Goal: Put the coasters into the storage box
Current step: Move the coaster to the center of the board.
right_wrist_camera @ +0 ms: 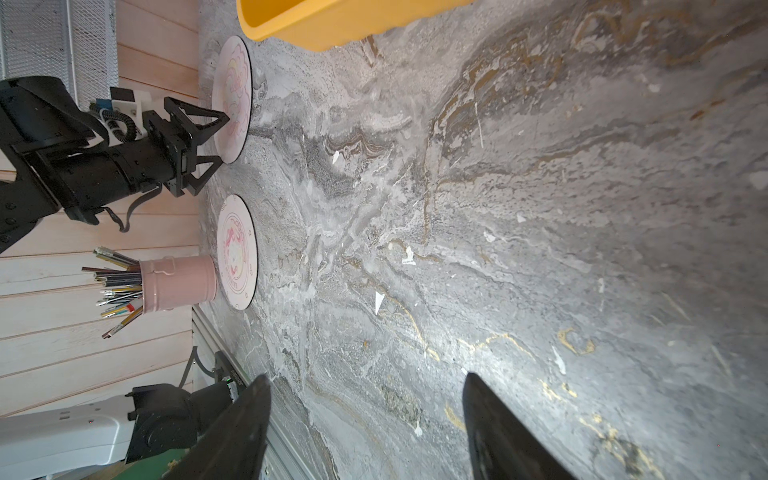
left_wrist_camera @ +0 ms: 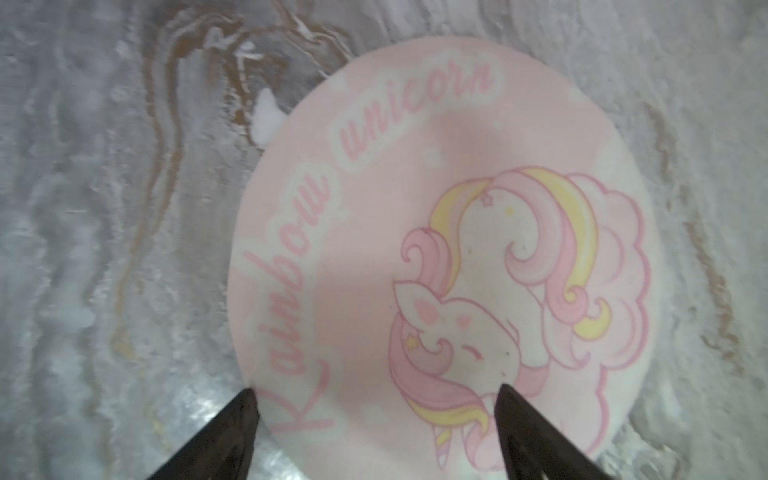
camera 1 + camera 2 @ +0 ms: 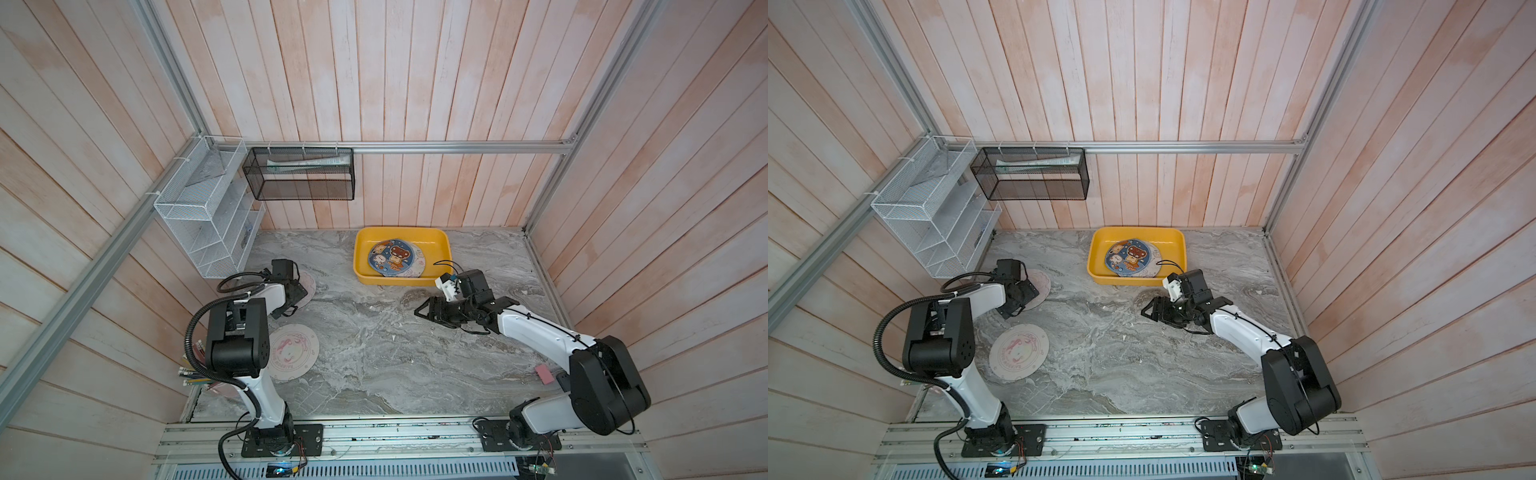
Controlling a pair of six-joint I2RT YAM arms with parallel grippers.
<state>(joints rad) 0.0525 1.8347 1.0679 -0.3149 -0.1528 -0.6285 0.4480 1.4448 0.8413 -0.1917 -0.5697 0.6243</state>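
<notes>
The left jaws stand spread wide right over the pink "Rainbow unicorn" coaster [image 2: 436,249], which lies flat on the table [image 3: 374,353] near its left edge, toward the far-left corner. One tip sits at the coaster's rim and the other over the printed unicorn. Nothing is pinched, and I cannot tell whether the tips touch the disc. The second coaster [image 3: 291,352] lies flat further forward along the same left edge, apart from the first. The storage box [image 3: 438,245] sits against the far edge, near the middle, with a dark blue bear coaster [image 3: 392,255] on top inside it.

The right jaws are spread too, with nothing between them. They are over bare table just in front of the box's near wall and clear of it.

In both top views the left arm [image 3: 237,332] covers most of the unicorn coaster, so only a crescent shows. Under the blue coaster only pale edges peep out, and I cannot count them. A pink pencil cup [image 1: 178,282] by the front-left corner is mostly hidden beneath the arm from above. The left wrist view cuts off the coaster's near rim.
</notes>
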